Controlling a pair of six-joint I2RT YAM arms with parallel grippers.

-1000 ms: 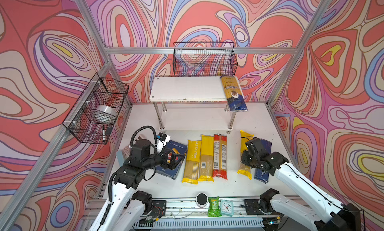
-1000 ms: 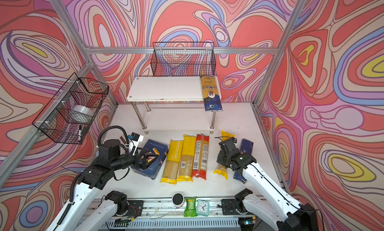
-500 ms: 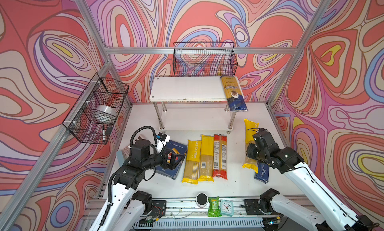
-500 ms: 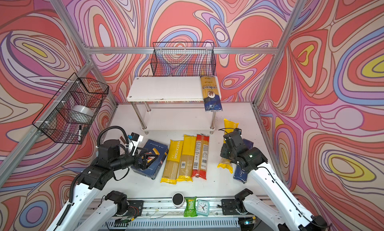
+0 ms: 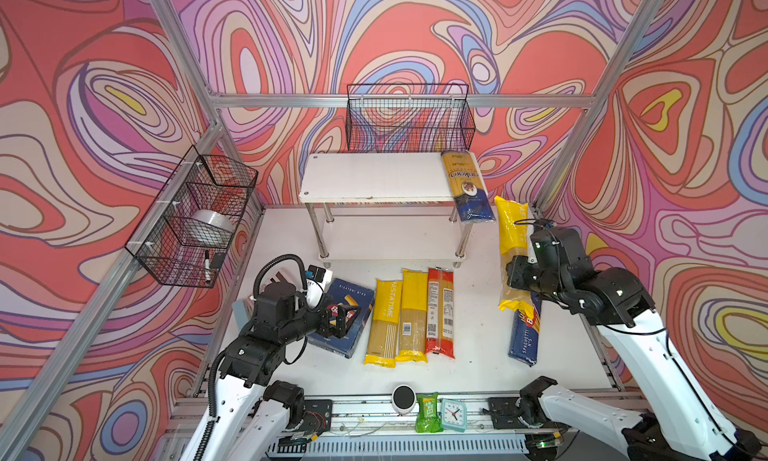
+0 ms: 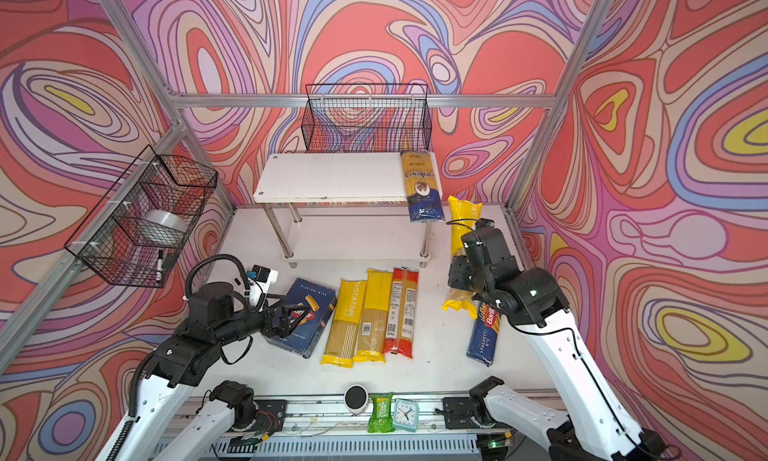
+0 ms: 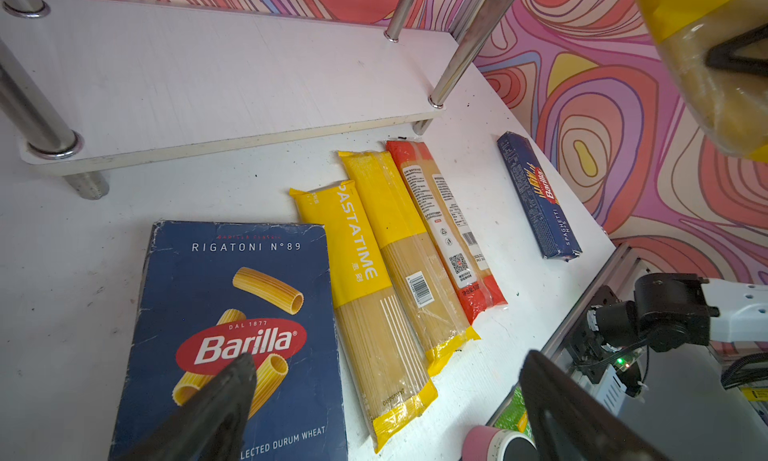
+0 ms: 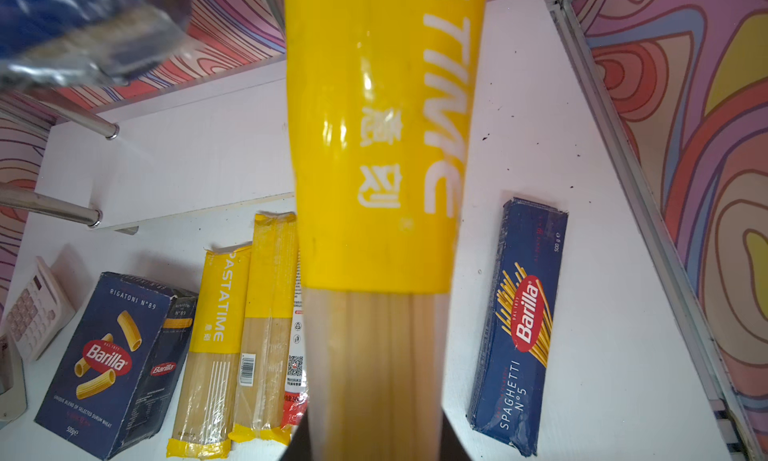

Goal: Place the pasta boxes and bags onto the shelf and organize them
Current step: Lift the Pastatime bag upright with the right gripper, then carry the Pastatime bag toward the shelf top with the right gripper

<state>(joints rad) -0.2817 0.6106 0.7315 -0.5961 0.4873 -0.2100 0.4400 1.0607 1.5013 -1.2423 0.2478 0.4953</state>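
My right gripper [image 5: 515, 277] [image 8: 374, 434] is shut on a yellow-ended spaghetti bag [image 5: 510, 222] [image 8: 374, 147], held in the air right of the white shelf [image 5: 374, 176]. A gold and dark blue bag [image 5: 466, 184] lies on the top board's right end, overhanging the front edge. Below the held bag the narrow spaghetti box [image 5: 525, 338] [image 8: 523, 322] lies on the table. Two yellow-ended bags [image 5: 384, 322] [image 5: 412, 313] and a red-ended bag [image 5: 440, 309] lie side by side mid-table. My left gripper [image 5: 345, 317] [image 7: 386, 359] hangs open over the rigatoni box [image 5: 353, 297] [image 7: 232, 280].
Black wire baskets hang on the back wall [image 5: 409, 118] and the left wall [image 5: 195, 218], the latter holding a tape roll. A green snack packet [image 5: 428, 413], a small clock [image 5: 453, 415] and a round device [image 5: 404, 396] sit on the front rail. A calculator [image 8: 33, 309] lies beside the rigatoni box.
My right gripper has lifted the yellow-ended bag off the table and carried it back toward the shelf's right side. The left arm has moved only slightly.
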